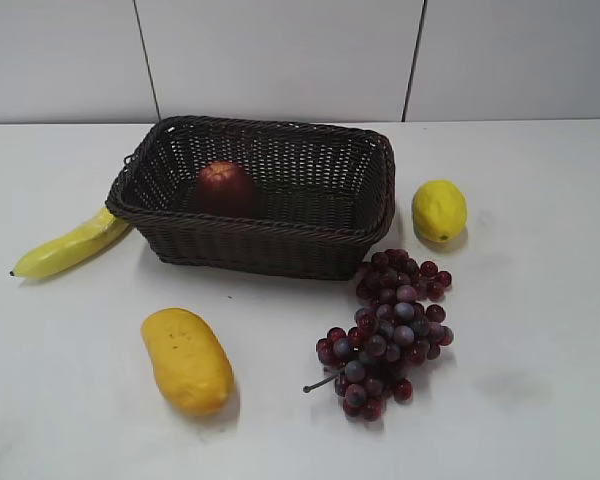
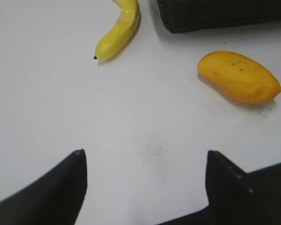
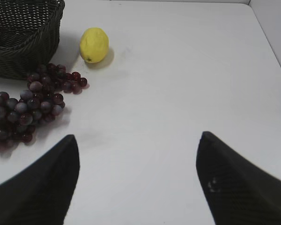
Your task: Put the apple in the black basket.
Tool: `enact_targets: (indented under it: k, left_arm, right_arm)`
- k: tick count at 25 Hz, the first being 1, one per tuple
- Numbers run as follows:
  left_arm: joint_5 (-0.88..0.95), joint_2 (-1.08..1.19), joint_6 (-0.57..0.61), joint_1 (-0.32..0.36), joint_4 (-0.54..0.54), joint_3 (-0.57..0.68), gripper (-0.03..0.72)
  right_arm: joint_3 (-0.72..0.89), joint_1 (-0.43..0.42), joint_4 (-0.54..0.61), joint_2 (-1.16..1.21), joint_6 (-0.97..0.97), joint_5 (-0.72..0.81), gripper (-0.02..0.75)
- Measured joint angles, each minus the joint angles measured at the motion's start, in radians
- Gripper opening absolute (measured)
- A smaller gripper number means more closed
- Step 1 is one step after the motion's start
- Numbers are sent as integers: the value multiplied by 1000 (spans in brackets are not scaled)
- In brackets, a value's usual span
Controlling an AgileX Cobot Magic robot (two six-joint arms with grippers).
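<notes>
The dark red-brown apple (image 1: 225, 187) lies inside the black basket (image 1: 320, 250), at its left side, in the exterior view. The basket's corner also shows in the left wrist view (image 2: 215, 16) and in the right wrist view (image 3: 18, 47). The apple does not show in either wrist view. My left gripper (image 2: 145, 154) is open and empty over bare table, well in front of the basket. My right gripper (image 3: 138, 138) is open and empty over bare table, to the right of the grapes. Neither arm shows in the exterior view.
A yellow banana (image 1: 70, 245) lies against the basket's left end. A mango (image 1: 187, 360) lies in front left. A bunch of purple-red grapes (image 1: 390, 330) lies in front right. A lemon (image 1: 439, 210) sits right of the basket. A white wall runs behind.
</notes>
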Motion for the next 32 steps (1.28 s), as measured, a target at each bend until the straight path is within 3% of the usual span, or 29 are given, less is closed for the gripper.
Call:
enact_targets:
  k: [11, 22, 32]
  left_arm:
    - [0, 1, 0, 11, 0, 0, 590]
    - [2, -151, 0, 206, 0, 0, 590]
    - [2, -174, 0, 217, -2, 1, 590]
  right_arm:
    - [0, 0, 0, 0, 0, 0, 588]
    - [0, 0, 0, 0, 0, 0, 588]
    - [0, 0, 0, 0, 0, 0, 588]
